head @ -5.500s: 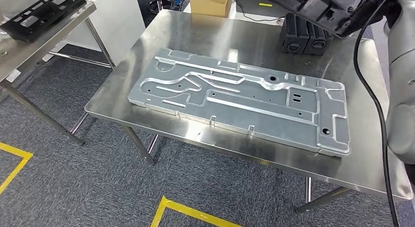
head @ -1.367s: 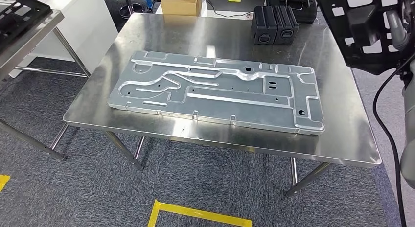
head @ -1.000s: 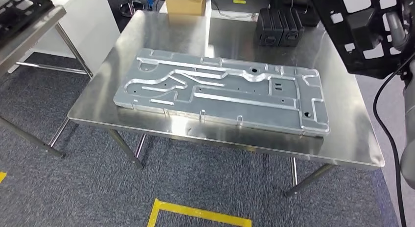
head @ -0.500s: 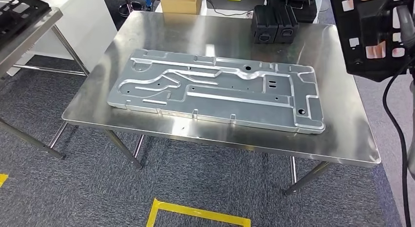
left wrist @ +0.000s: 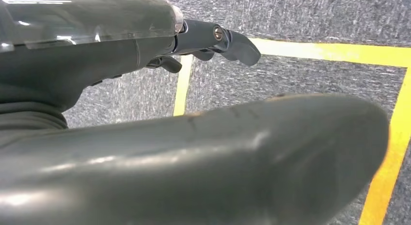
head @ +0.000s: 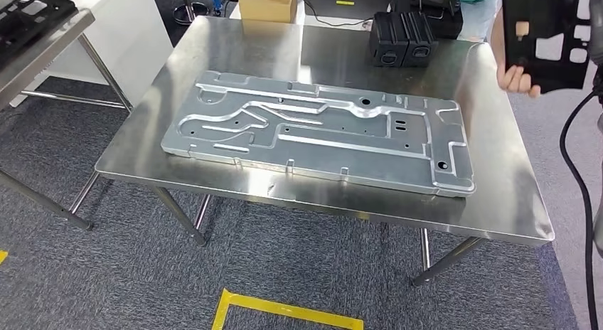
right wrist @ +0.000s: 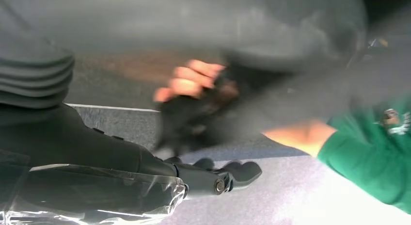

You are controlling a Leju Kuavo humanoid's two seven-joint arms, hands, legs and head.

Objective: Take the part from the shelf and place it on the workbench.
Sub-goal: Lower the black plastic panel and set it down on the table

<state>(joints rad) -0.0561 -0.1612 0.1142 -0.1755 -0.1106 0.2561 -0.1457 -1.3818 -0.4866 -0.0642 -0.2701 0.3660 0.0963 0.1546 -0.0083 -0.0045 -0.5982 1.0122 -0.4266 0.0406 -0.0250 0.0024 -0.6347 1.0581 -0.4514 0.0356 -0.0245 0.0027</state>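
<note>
Black part is up off the far right corner of the workbench, above the tabletop, not resting on it. A person's hand grips its lower edge. I can't tell if my right hand clasps the part; the wrist view is blurred. My left hand hangs over carpet, fingers apart, holding nothing. A metal panel lies flat mid-workbench, black boxes at the far edge.

Steel table on grey carpet, long stamped metal plate lying flat on it, two black boxes at the far edge, black part raised beyond the right corner, person's hand at its lower edge, cardboard box behind
</note>
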